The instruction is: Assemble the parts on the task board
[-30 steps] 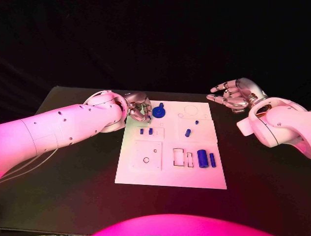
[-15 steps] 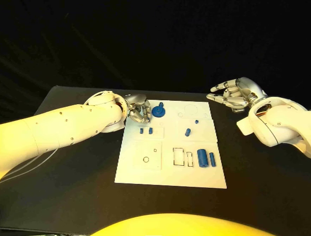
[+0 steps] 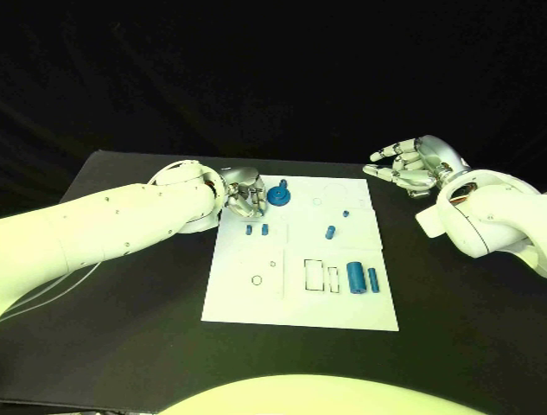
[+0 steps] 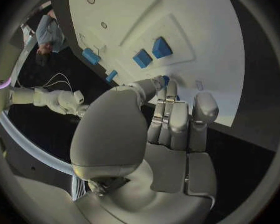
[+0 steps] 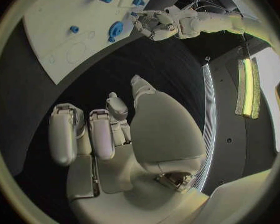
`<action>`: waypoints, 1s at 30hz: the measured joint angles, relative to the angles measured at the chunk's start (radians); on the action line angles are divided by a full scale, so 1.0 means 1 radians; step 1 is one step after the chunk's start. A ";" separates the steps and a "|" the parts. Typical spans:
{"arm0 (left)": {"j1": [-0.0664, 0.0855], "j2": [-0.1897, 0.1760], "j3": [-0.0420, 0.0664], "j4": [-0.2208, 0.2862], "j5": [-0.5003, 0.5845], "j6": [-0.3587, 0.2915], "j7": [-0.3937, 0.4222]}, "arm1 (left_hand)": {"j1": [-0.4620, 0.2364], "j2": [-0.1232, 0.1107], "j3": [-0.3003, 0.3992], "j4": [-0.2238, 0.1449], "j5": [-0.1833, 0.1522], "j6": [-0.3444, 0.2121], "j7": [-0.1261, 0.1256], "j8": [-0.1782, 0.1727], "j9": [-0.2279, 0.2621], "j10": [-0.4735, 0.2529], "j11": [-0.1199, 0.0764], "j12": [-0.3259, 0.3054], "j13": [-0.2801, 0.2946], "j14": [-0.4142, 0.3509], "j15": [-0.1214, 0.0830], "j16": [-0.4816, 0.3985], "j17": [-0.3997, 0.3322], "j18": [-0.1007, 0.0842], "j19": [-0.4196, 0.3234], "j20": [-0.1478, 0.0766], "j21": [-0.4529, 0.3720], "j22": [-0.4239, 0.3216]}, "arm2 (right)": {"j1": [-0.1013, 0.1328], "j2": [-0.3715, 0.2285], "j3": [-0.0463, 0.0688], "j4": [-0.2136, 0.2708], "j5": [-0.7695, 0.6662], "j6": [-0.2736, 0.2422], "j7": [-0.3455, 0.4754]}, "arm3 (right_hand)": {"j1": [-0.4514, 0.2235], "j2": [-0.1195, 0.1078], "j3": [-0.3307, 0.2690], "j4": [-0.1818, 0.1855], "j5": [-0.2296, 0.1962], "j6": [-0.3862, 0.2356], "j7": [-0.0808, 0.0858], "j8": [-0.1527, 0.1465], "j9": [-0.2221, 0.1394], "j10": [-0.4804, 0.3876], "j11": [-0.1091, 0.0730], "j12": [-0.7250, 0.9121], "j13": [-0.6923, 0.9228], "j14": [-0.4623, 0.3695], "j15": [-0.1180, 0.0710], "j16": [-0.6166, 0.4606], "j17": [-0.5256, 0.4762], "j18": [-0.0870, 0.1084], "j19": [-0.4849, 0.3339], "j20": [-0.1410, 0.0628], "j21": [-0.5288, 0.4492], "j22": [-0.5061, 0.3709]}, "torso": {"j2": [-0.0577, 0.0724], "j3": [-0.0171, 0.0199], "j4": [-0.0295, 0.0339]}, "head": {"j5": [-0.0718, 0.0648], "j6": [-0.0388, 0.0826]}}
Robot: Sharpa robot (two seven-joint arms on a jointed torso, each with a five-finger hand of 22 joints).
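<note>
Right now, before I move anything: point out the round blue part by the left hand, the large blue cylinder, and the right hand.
round blue part (image 3: 279, 197), head view, on its disc face.
large blue cylinder (image 3: 355, 278), head view, at mid-length of its body.
right hand (image 3: 406, 169), head view, on the middle of the hand.

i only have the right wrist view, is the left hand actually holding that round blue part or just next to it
Observer: In the head view the left hand is at the far left corner of the task board, fingers right against the round blue part. I cannot confirm a grip.
Operator: its own wrist cam any help
Observer: A little. There a sliver of blue shows at the tips of its fingers, which are curled in towards the thumb.
Operator: what's at the near end of the board, my view cuts it off
Observer: On the near right, a wide blue part and a slim blue part lie side by side.
</note>
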 measured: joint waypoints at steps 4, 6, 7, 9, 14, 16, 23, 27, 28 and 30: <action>0.000 0.001 -0.001 0.000 -0.003 0.001 0.000 | 0.000 0.000 0.000 0.000 0.000 0.004 -0.004 0.000 0.001 0.003 -0.003 -0.001 0.000 0.000 0.000 0.000 0.000 0.000 0.000 0.000 0.000 0.000 | 0.000 0.000 0.000 0.000 0.000 0.000 0.000 | 0.000 0.000 0.000 0.000 0.000 0.000 0.000 0.000 0.000 0.000 0.000 0.000 0.000 0.000 0.000 0.000 0.000 0.000 0.000 0.000 0.000 0.000 | 0.000 0.0000 0.0000 | 0.000 0.000; 0.000 0.002 -0.001 -0.001 -0.004 0.001 0.000 | 0.000 0.000 0.000 0.000 0.000 0.004 -0.004 -0.003 0.002 0.003 -0.003 -0.001 0.000 0.000 0.000 0.000 0.000 0.000 0.000 0.000 0.000 0.000 | 0.000 0.000 0.000 0.000 0.000 0.000 0.000 | 0.000 0.000 0.000 0.000 0.000 0.000 0.000 0.000 0.000 0.000 0.000 0.000 0.000 0.000 0.000 0.000 0.000 0.000 0.000 0.000 0.000 0.000 | 0.000 0.0000 0.0000 | 0.000 0.000; 0.000 0.003 -0.002 -0.002 -0.004 0.001 0.000 | 0.000 0.000 0.000 0.000 0.000 0.004 -0.004 -0.003 0.002 0.003 -0.003 -0.001 0.000 0.000 0.000 0.000 0.000 0.000 0.000 0.000 0.000 0.000 | 0.000 0.000 0.000 0.000 0.000 0.000 0.000 | 0.000 0.000 0.000 0.000 0.000 0.000 0.000 0.000 0.000 0.000 0.000 0.000 0.000 0.000 0.000 0.000 0.000 0.000 0.000 0.000 0.000 0.000 | 0.000 0.0000 0.0000 | 0.000 0.000; 0.001 0.005 -0.002 -0.004 -0.004 0.001 0.000 | 0.000 0.000 0.000 0.000 0.000 0.004 -0.004 -0.003 0.002 0.003 -0.003 -0.001 0.000 0.000 0.000 0.000 0.001 0.000 0.000 0.000 0.000 0.000 | 0.000 0.000 0.000 0.000 0.000 0.000 0.000 | 0.000 0.000 0.000 0.000 0.000 0.000 0.000 0.000 0.000 0.000 0.000 0.000 0.000 0.000 0.000 0.000 0.000 0.000 0.000 0.000 0.000 0.000 | 0.000 0.0000 -0.0001 | 0.000 0.000; 0.002 0.010 -0.005 -0.010 -0.004 0.001 0.000 | -0.001 -0.001 0.000 0.000 0.000 0.004 -0.004 -0.004 0.003 0.003 -0.003 -0.008 0.001 0.000 0.000 0.000 0.001 0.000 0.000 0.000 0.000 -0.001 | 0.000 0.000 0.000 0.000 0.000 0.000 0.000 | 0.000 0.000 0.000 0.000 0.000 0.000 0.000 0.000 0.000 0.000 0.000 0.000 0.000 0.000 0.000 0.000 0.000 0.000 0.000 0.000 0.000 0.000 | 0.000 0.0001 -0.0003 | -0.001 0.001; 0.002 0.012 -0.007 -0.013 -0.004 0.001 0.000 | -0.003 -0.003 0.000 0.000 0.000 0.004 -0.004 -0.009 0.004 0.003 -0.003 -0.013 0.002 0.000 0.000 0.000 0.000 0.000 0.000 0.000 0.000 -0.002 | 0.000 0.000 0.000 0.000 0.000 0.000 0.000 | 0.000 0.000 0.000 0.000 0.000 0.000 0.000 0.000 0.000 0.000 0.000 0.000 0.000 0.000 0.000 0.000 0.000 0.000 0.000 0.000 0.000 0.000 | 0.001 0.0002 -0.0003 | -0.002 0.001; 0.001 0.016 -0.011 -0.019 -0.002 0.001 0.003 | -0.015 -0.004 0.013 -0.012 0.000 -0.020 0.009 -0.043 -0.003 -0.008 0.008 -0.045 0.001 -0.007 0.007 0.000 -0.023 0.000 -0.018 0.003 -0.012 -0.015 | 0.000 -0.001 0.000 0.000 0.000 0.000 0.000 | 0.000 0.000 0.000 0.000 0.000 0.000 0.000 0.000 0.000 0.000 0.000 0.000 0.000 0.000 0.000 0.000 0.000 0.000 0.000 0.000 0.000 0.000 | 0.001 0.0003 -0.0006 | -0.003 0.001; 0.000 0.015 -0.011 -0.019 -0.001 0.001 0.005 | -0.015 -0.004 0.014 -0.014 0.000 -0.022 0.010 -0.046 -0.005 -0.010 0.010 -0.054 -0.002 -0.010 0.010 0.000 -0.031 0.000 -0.022 0.007 -0.013 -0.020 | 0.000 -0.001 0.000 0.000 0.000 0.000 0.000 | 0.000 0.000 0.003 -0.003 0.000 -0.003 -0.003 0.000 -0.001 0.000 0.000 0.000 0.000 0.000 0.000 0.000 0.000 0.000 0.000 0.000 0.000 0.000 | 0.001 0.0007 -0.0007 | -0.004 0.001; 0.000 0.014 -0.011 -0.018 -0.001 0.000 0.006 | -0.015 -0.004 0.014 -0.014 0.000 -0.022 0.010 -0.046 -0.005 -0.010 0.010 -0.054 -0.003 -0.011 0.011 0.000 -0.034 0.000 -0.025 0.004 -0.017 -0.022 | 0.000 -0.001 0.000 0.000 0.000 0.000 0.000 | 0.000 0.000 0.003 -0.003 0.000 -0.003 -0.003 0.000 -0.001 0.000 0.000 0.000 0.000 0.000 0.000 0.000 0.000 0.000 0.000 0.000 0.000 0.000 | 0.000 0.0007 -0.0007 | -0.004 0.001; -0.001 0.013 -0.011 -0.017 0.000 0.000 0.007 | -0.015 -0.004 0.016 -0.015 0.000 -0.022 0.010 -0.052 -0.005 -0.013 0.013 -0.054 -0.004 -0.011 0.011 -0.004 -0.037 0.000 -0.025 0.004 -0.017 -0.023 | 0.000 -0.002 0.000 0.000 0.000 0.000 0.000 | 0.000 0.000 0.003 -0.003 0.000 -0.003 -0.003 0.000 -0.001 0.000 0.000 0.000 0.000 0.000 0.000 0.000 0.000 0.000 0.000 0.000 0.000 0.001 | 0.000 0.0006 -0.0007 | -0.005 0.001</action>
